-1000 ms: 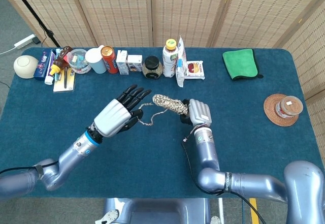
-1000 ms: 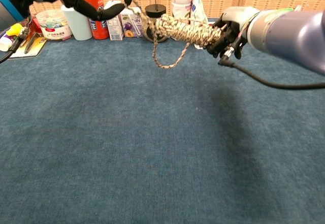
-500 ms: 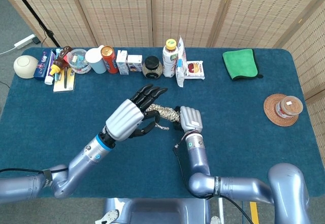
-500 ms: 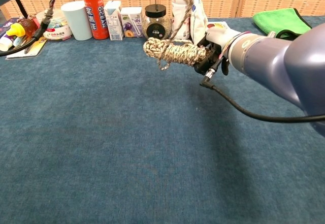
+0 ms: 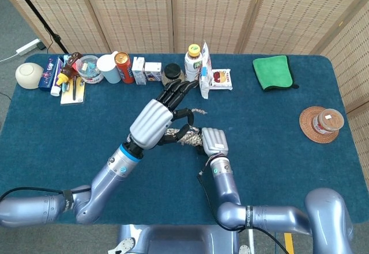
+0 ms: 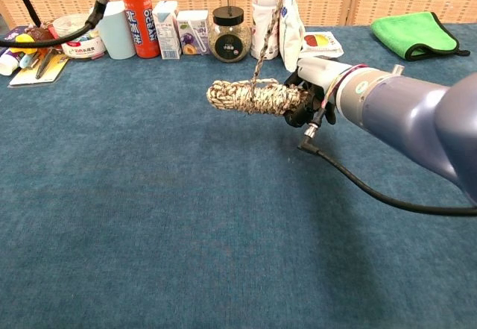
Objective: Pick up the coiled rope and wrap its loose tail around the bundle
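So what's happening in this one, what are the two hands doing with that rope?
The right hand holds the coiled rope bundle by one end, lifted off the blue table and lying roughly level. The left hand is raised above it, pinching the loose tail, which runs taut up from the bundle. It looks like mid-wrap. Bottles, cans and boxes line the table's far edge.

The rope bundle [image 6: 250, 97] hung above the middle of the counter [image 6: 149, 217], its right end in the right robot hand [image 6: 317, 90] — its tail [image 6: 270, 27] ran up to the left robot hand [image 5: 155, 122]. Behind stood a row of containers; a cloth [image 5: 273, 72] lay far right.
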Controlling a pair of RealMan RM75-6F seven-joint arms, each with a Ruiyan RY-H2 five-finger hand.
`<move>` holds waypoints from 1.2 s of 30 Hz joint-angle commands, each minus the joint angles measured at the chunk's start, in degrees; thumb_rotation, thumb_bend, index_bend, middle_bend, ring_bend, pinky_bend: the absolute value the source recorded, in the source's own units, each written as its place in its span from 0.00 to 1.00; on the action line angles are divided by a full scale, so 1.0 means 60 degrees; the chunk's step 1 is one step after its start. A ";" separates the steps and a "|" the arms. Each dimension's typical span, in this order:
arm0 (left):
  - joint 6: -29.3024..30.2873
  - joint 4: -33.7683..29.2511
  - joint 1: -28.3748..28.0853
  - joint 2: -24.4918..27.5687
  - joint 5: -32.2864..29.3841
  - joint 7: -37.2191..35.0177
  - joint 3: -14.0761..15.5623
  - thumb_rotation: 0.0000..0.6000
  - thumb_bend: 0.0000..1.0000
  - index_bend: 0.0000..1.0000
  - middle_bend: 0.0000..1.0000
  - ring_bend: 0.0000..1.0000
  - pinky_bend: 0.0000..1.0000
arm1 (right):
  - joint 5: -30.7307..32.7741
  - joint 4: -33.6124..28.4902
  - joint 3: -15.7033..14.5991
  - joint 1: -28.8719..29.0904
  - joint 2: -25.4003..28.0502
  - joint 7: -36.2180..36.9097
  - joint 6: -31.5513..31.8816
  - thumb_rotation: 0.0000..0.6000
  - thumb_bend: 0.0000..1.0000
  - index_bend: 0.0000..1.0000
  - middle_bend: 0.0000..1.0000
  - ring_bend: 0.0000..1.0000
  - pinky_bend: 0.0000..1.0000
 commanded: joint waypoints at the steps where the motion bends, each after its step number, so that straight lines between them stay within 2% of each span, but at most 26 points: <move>1: -0.0108 0.0282 -0.0149 -0.0053 -0.0398 0.0190 -0.0273 1.00 0.44 0.65 0.00 0.00 0.00 | -0.0277 -0.0237 -0.0203 -0.0151 0.0167 -0.0073 -0.0095 1.00 0.80 0.64 0.64 0.51 0.72; 7: -0.0182 0.0880 -0.0247 -0.0058 -0.0882 0.0250 -0.0507 1.00 0.44 0.65 0.00 0.00 0.00 | -0.0961 -0.1020 -0.0644 -0.0494 0.0749 -0.0006 -0.0449 1.00 0.80 0.64 0.64 0.51 0.72; 15: -0.0398 0.2029 -0.0280 -0.0267 -0.1446 -0.0088 -0.0524 1.00 0.44 0.65 0.00 0.00 0.00 | -0.1492 -0.2446 -0.0839 -0.0936 0.1846 0.0493 -0.1016 1.00 0.80 0.65 0.64 0.51 0.72; 28: -0.0742 0.3620 -0.0336 -0.0875 -0.1324 -0.0395 0.0096 1.00 0.43 0.65 0.00 0.00 0.00 | -0.2084 -0.4168 -0.0743 -0.1316 0.3194 0.1543 -0.1554 1.00 0.81 0.65 0.64 0.51 0.72; 36: -0.0989 0.4729 -0.0329 -0.1403 -0.1140 -0.0482 0.0580 1.00 0.43 0.65 0.00 0.00 0.00 | -0.1647 -0.4722 -0.0329 -0.1289 0.3644 0.2405 -0.1953 1.00 0.81 0.65 0.64 0.51 0.72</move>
